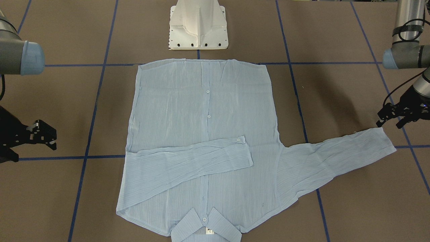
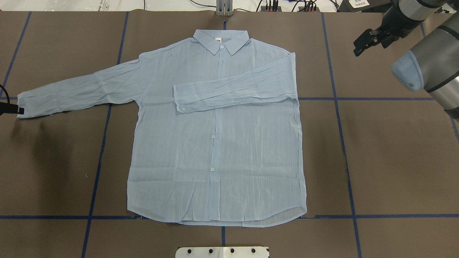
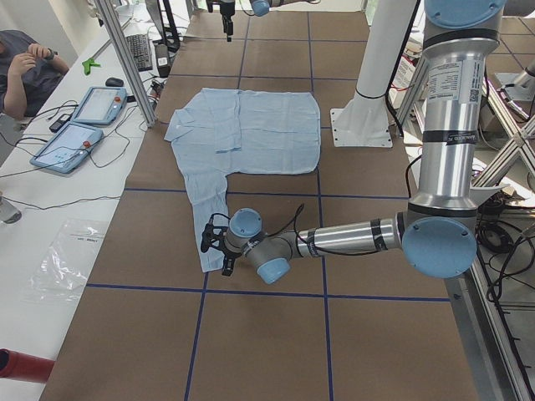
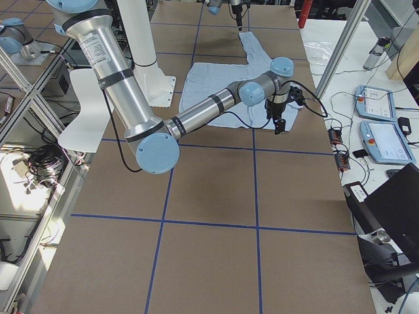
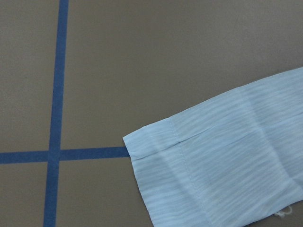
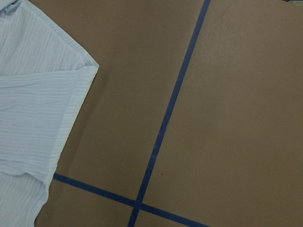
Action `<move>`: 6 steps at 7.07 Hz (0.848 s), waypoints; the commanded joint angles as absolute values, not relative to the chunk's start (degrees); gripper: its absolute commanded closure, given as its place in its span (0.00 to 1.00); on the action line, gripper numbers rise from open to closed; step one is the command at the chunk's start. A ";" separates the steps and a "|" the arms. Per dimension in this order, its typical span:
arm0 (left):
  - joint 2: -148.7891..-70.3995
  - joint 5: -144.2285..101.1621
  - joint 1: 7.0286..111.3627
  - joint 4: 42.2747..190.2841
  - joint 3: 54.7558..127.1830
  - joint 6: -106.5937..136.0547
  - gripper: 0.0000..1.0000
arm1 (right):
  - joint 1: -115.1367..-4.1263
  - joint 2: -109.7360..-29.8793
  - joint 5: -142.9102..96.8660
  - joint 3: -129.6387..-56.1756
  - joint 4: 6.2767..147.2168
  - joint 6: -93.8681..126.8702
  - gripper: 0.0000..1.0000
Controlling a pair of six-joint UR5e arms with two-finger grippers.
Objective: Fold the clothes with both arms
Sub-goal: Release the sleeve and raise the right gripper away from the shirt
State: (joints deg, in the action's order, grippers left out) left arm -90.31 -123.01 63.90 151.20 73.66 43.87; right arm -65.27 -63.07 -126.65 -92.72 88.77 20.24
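Bright even light, sharp, soft shadows

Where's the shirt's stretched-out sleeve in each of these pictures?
Front-facing: sleeve at right.
Overhead: sleeve at left.
Exterior left: sleeve centre.
Exterior right: sleeve top centre.
Left wrist: sleeve lower right.
Right wrist: not in it.
Landmark: white pedestal, in the four exterior views.

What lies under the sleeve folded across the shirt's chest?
The folded sleeve rests on the front of the shirt, crossing its button strip. Any buttons beneath the sleeve are covered and cannot be seen.
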 commanded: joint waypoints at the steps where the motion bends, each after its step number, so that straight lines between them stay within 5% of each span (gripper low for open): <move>1: -90.35 -122.78 62.40 152.13 72.86 43.95 0.19 | -65.21 -63.11 -126.65 -92.72 88.68 20.30 0.00; 3: -90.44 -122.78 62.32 154.15 71.11 43.95 0.22 | -65.21 -63.02 -126.65 -92.72 88.68 20.30 0.00; 5: -90.79 -122.78 62.31 154.16 71.02 43.95 0.55 | -65.21 -63.02 -126.65 -92.81 88.51 20.39 0.00; 6: -90.88 -122.78 62.31 154.16 70.93 43.95 0.60 | -65.21 -63.19 -126.65 -92.73 87.46 20.48 0.00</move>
State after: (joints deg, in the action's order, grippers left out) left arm -90.72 -122.78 62.32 154.11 71.03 43.95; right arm -65.19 -63.06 -126.65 -92.76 88.31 20.39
